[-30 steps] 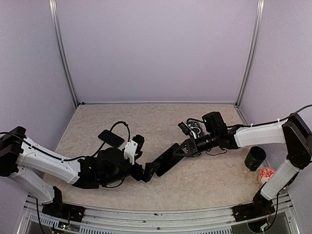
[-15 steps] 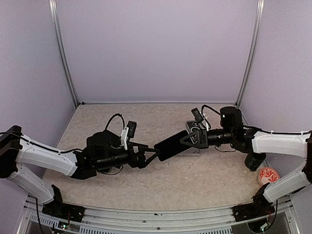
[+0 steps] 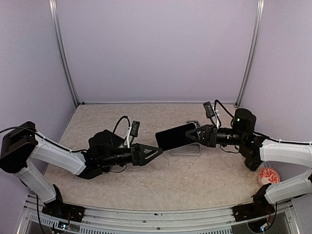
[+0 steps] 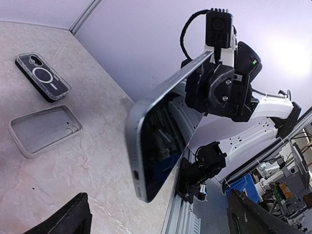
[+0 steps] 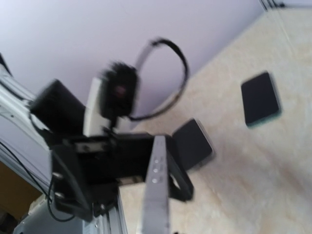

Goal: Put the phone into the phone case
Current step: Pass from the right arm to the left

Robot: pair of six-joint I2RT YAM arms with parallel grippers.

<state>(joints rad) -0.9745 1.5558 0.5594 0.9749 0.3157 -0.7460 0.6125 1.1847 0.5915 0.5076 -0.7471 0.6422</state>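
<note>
My right gripper [image 3: 199, 135] is shut on one end of a black phone [image 3: 176, 136] and holds it in the air, nearly level, above the table's middle. The phone also shows in the left wrist view [image 4: 161, 141] and edge-on in the right wrist view [image 5: 157, 195]. The pale grey translucent phone case [image 3: 190, 150] lies flat and empty on the table just below it, and is clear in the left wrist view [image 4: 45, 130]. My left gripper [image 3: 153, 152] is open wide just left of the phone's free end and does not touch it.
A second phone in a clear case [image 4: 43, 76] lies beyond the empty case. Two black phones [image 5: 262, 99] [image 5: 193, 144] lie on the table behind my left arm. A black cup [image 3: 254, 160] and a red-patterned disc [image 3: 267, 175] sit at the right edge.
My right gripper held the phone low over the table. My left gripper has stayed open. My right gripper has lifted the phone up and to the right, over the case.
</note>
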